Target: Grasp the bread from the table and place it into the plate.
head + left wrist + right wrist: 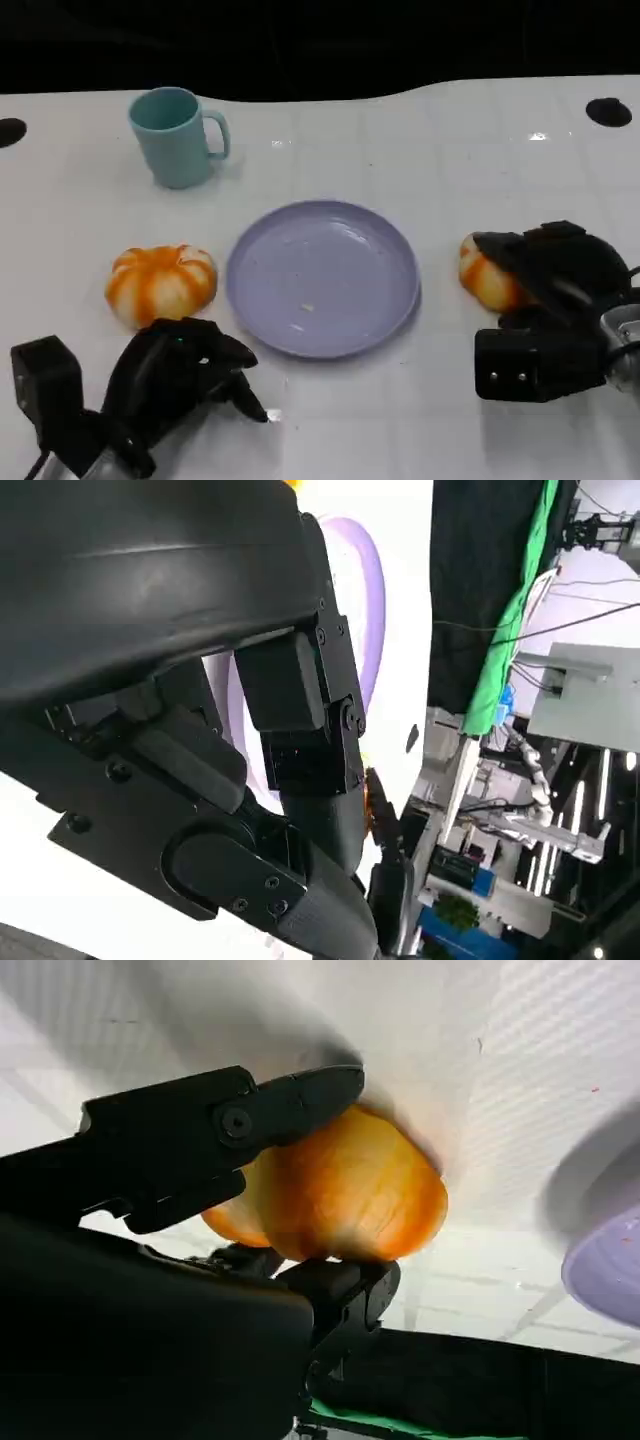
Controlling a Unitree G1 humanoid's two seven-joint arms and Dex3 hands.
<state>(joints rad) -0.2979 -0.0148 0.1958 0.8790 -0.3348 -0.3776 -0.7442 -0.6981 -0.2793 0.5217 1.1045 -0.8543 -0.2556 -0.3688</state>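
Right hand (555, 270): positioned low over the bench (450, 150) at the robot's right side, its black fingers (290, 1105) closing around the bread (350, 1190), one finger lying across one side of the loaf and another part of the hand at the opposite side. Silver forearm partly visible at the frame edge. Left hand (180, 375): low at the robot's left side, fingers curled inward, nothing held. Its fingertips point toward the centre of the bench.
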